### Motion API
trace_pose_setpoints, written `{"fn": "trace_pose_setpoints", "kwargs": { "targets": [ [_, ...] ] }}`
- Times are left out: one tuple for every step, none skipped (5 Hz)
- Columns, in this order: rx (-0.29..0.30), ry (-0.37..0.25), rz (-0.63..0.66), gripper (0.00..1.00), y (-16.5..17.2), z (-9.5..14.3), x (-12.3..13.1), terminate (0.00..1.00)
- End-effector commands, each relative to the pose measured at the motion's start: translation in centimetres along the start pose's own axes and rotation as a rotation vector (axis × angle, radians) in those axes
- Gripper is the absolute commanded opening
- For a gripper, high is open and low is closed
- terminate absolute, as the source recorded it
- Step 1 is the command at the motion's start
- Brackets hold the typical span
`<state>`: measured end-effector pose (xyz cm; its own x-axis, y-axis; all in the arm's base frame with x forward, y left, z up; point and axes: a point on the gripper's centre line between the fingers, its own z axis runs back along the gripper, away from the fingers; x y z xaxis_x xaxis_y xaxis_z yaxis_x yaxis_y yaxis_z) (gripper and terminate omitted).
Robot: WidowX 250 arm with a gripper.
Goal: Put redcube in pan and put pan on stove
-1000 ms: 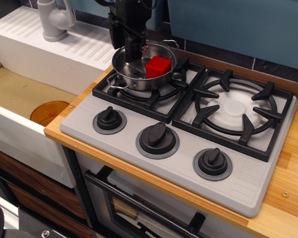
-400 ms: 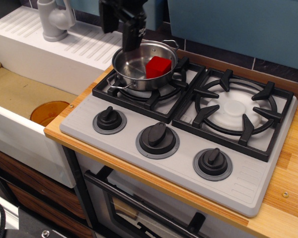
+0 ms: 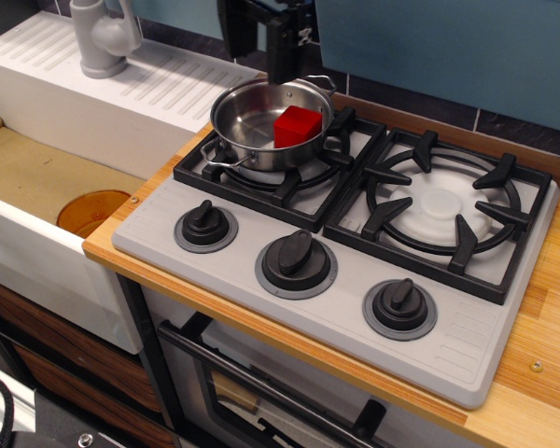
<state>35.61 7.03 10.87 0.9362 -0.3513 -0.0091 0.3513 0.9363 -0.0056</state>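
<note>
We see the gripper (image 3: 261,37) risen clear of the pan (image 3: 261,126) since a moment ago, fingers apart and empty. The redcube (image 3: 297,125) lies inside the pan on the stove's (image 3: 336,280) left grate.

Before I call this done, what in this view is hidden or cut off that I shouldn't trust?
- Gripper: the top edge of the observation.image view cuts it off; open or shut cannot be told.
- Left burner cap: hidden beneath the pan on the stove.
- Redcube: its underside and far faces are hidden by its own body and the pan wall.
- Oven front: cropped by the bottom edge.
</note>
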Motion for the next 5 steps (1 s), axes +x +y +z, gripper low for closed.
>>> {"fn": "trace_pose_setpoints", "kwargs": {
  "targets": [
    [0.096, -0.111, 0.038, 1.00, -2.7, 4.9, 0.6, 0.00],
    [0.108, -0.109, 0.047, 1.00, -4.0, 5.3, 0.3, 0.00],
    [0.119, -0.096, 0.054, 1.00, -5.3, 5.4, 0.2, 0.00],
    [0.152, -0.007, 0.043, 1.00, -5.9, 5.1, 0.4, 0.00],
    [0.114, 0.001, 0.048, 1.00, -6.6, 4.7, 0.6, 1.00]
  ]
}}
